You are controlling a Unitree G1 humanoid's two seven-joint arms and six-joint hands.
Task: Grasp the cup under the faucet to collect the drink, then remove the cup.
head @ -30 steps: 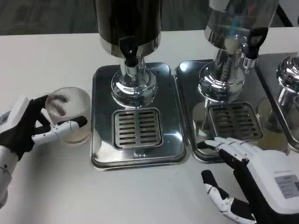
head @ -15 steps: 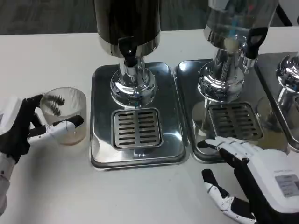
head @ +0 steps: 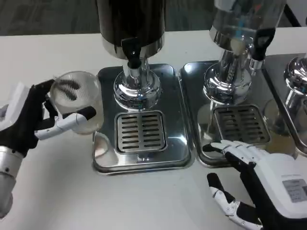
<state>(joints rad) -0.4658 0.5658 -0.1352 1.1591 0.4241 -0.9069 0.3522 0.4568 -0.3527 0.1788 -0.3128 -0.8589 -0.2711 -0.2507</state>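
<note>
**Clear cup held at the left rim of the drip tray**

Clear ribbed plastic makes up the cup (head: 76, 103), which the left hand (head: 36, 122) holds by its side: black fingers show through the far wall and a white thumb with a black tip wraps across the near side. The cup is at the left edge of the left drip tray (head: 178, 122), just beside the raised steel rim and to the left of the slotted grate (head: 140, 131). Its base is lifted clear of the white surface. A pale liquid seems to lie in its lower part.

Above the grate stands the dark dispenser (head: 132, 21) on its chrome pedestal, with a black faucet (head: 131, 51) pointing down towards the grate. The cup is to the left of that faucet, not beneath it.

A second dispenser (head: 244, 24) with a clear tank stands on the neighbouring tray (head: 192, 72) to the right. The right hand (head: 259, 179) hovers above the surface before that tray, holding nothing, its fingers spread apart and the fingertips (head: 217, 146) over the tray's front edge.
</note>
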